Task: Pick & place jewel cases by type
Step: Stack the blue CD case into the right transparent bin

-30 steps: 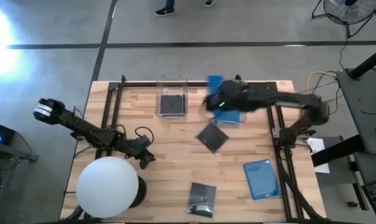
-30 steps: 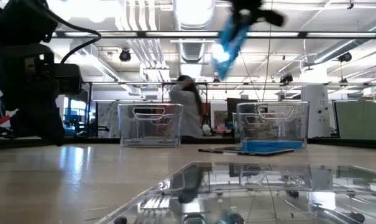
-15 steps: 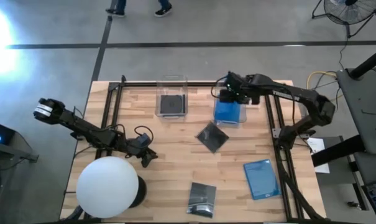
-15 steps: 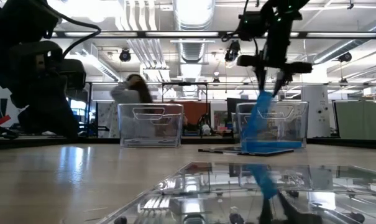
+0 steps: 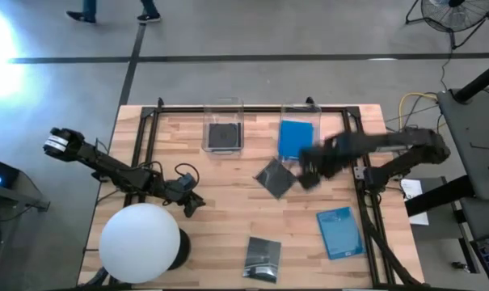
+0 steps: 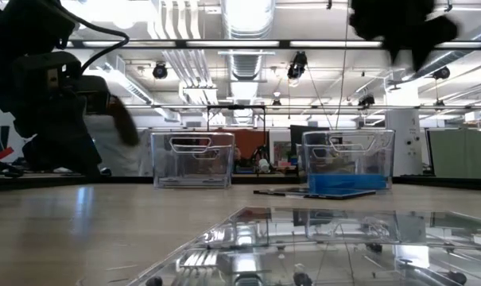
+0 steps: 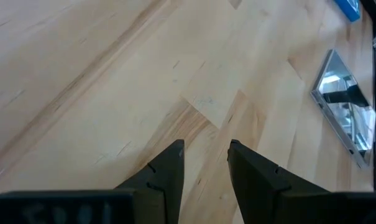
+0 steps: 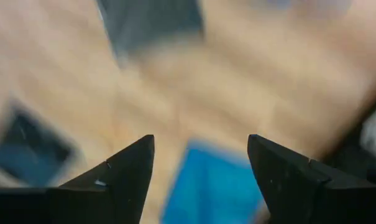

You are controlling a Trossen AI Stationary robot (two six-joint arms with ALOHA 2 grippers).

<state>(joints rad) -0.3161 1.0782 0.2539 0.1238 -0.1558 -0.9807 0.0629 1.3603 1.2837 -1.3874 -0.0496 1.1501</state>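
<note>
My right gripper [image 5: 309,170] hovers open and empty above the table, just near of the right clear bin [image 5: 297,109]; it shows high up in the low view [image 6: 399,28] and in its wrist view [image 8: 200,149]. A blue case [image 5: 296,139] lies flat in that bin. A dark case [image 5: 223,136] lies in the left clear bin [image 5: 225,103]. On the table lie a dark case [image 5: 273,178], another dark case [image 5: 263,259] and a blue case [image 5: 339,233]. My left gripper [image 5: 191,202] waits open and empty low over the table [image 7: 203,149].
A big white sphere [image 5: 141,241] stands at the near left corner. A black frame [image 5: 147,129] runs along the table's left, far and right sides. A person walks on the floor beyond the far edge [image 5: 115,12]. Bare wood lies between the bins and the near cases.
My right gripper has carried a blue case to the right bin, lowered it in tilted and let go; the case now lies flat there. The gripper has then risen and gone toward the table's near edge, past the bin. The left arm has kept still.
</note>
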